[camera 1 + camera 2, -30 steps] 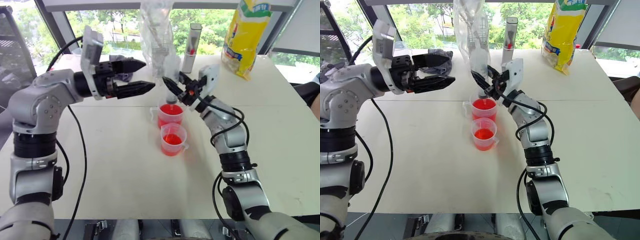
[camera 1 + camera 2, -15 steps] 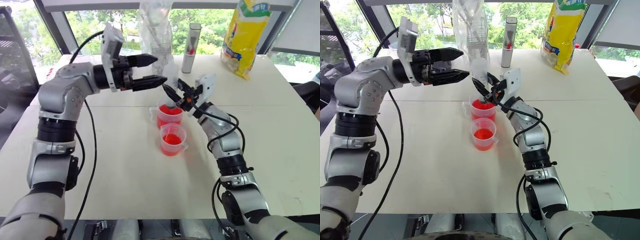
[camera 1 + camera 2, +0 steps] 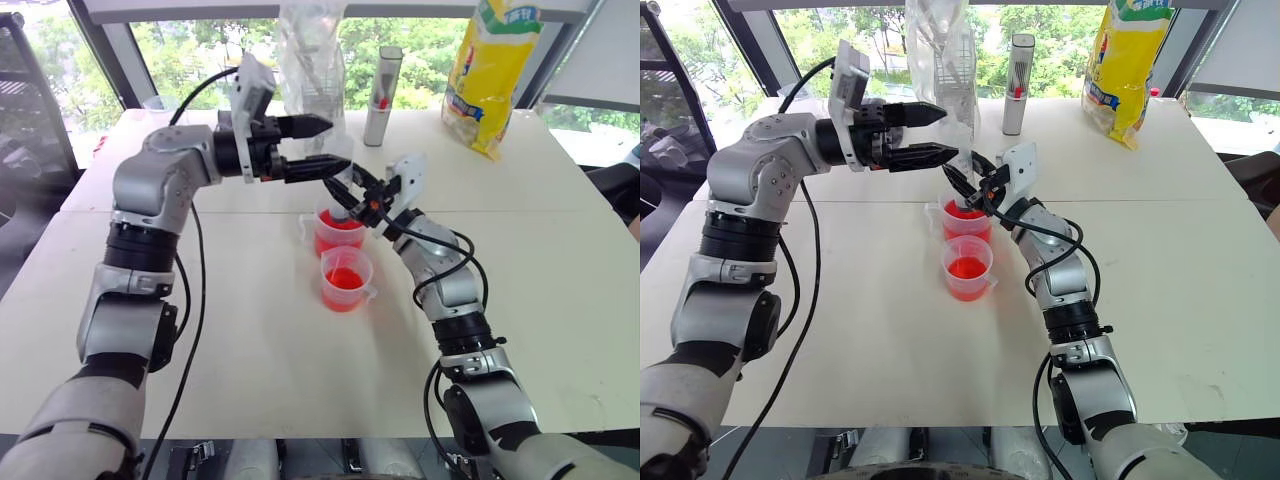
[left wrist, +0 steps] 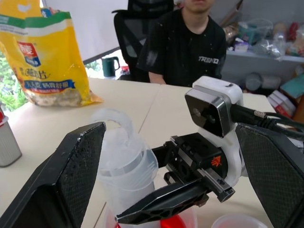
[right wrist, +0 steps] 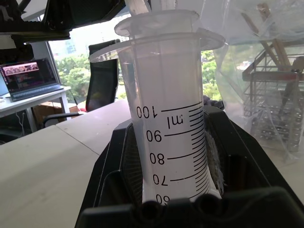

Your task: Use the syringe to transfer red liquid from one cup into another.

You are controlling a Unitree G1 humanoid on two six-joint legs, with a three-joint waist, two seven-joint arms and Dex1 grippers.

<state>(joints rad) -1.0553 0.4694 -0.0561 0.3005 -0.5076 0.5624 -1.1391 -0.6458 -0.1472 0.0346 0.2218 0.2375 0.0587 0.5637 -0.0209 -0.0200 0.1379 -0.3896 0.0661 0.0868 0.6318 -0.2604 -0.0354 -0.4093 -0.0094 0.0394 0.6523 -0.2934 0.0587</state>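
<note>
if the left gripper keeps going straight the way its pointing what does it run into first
Most likely the clear plastic syringe, held upright by the shut right gripper over the far clear cup of red liquid. The open left gripper points sideways at the syringe's top, its fingers either side. Depth is hard to judge.

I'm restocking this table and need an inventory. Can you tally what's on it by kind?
Cups of red liquid: 2
Syringe, held upright over the far cup: 1
Silver cylinder: 1
Yellow bag: 1
Clear plastic bag over a wire rack: 1
Total: 6
</note>
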